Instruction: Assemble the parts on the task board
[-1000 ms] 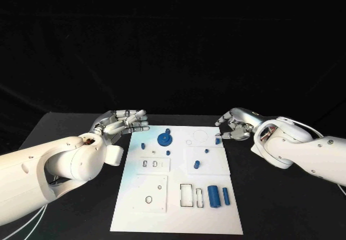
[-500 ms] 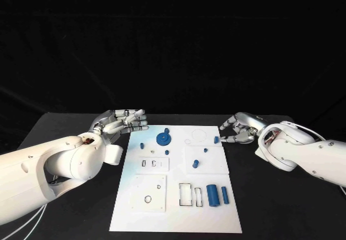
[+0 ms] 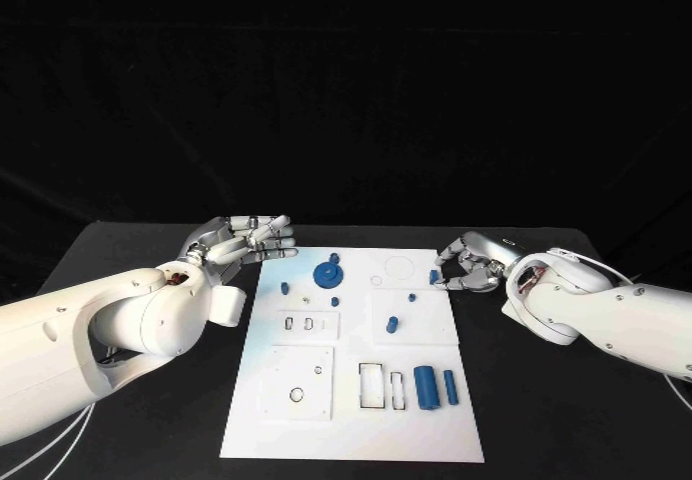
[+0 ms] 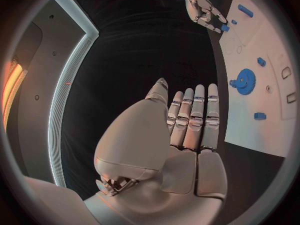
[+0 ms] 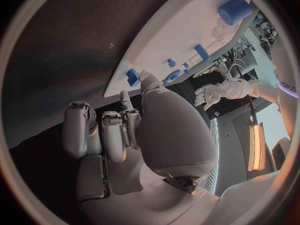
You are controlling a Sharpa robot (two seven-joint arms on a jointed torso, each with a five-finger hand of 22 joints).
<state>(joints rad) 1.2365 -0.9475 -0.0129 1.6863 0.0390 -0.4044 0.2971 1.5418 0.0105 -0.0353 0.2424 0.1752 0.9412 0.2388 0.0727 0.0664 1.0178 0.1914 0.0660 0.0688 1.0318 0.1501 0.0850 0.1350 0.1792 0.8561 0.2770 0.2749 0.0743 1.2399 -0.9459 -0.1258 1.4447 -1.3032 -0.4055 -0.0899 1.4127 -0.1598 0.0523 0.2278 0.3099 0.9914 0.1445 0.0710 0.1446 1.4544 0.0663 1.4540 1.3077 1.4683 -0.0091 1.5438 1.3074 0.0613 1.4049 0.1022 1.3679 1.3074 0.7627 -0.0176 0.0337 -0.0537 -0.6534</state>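
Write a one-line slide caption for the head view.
Right hand reaches a small blue part at the task board edge; left hand waits open.

The left hand (image 4: 181, 135) is reaching out flat over the black table (image 4: 150, 50), its fingers (image 4: 199, 110) lying straight and close together with nothing in them. Beside it the white board (image 4: 262, 45) is carrying a blue gear (image 4: 242, 79) and small blue pieces. Far off, the right hand (image 4: 203, 7) is hanging at the board's edge, fingers curled beside a small blue piece (image 4: 225, 28).
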